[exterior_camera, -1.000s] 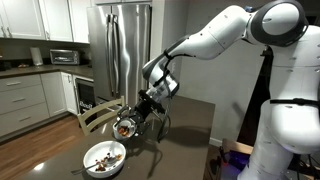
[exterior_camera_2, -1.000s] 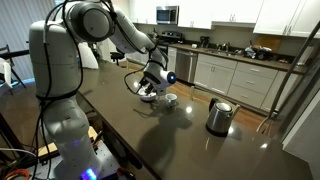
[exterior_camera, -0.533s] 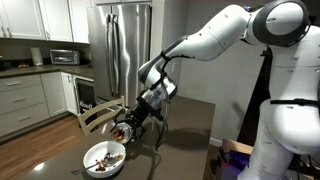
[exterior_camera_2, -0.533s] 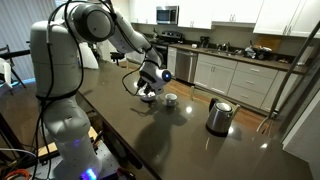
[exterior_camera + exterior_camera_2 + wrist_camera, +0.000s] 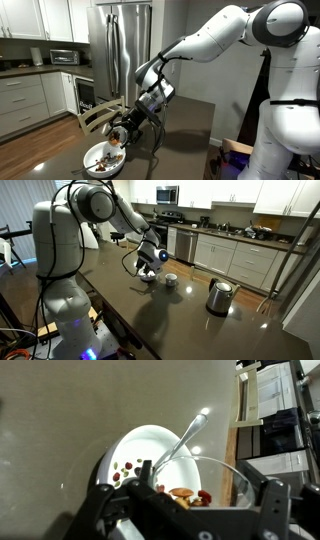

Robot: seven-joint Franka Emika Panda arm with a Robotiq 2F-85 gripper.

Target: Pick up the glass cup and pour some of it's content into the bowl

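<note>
We see the gripper clamped tight on the glass cup, holding it tilted just above the bowl, which stands on the dark table. In the wrist view the brownish content lies in the cup over the white bowl, where 1 spoon rests with its handle across the rim

A tall steel refrigerator stands at the far wall. To its left are white cabinets and a small toaster oven, above a wood floor. The dark counter reflects ceiling light.
</note>
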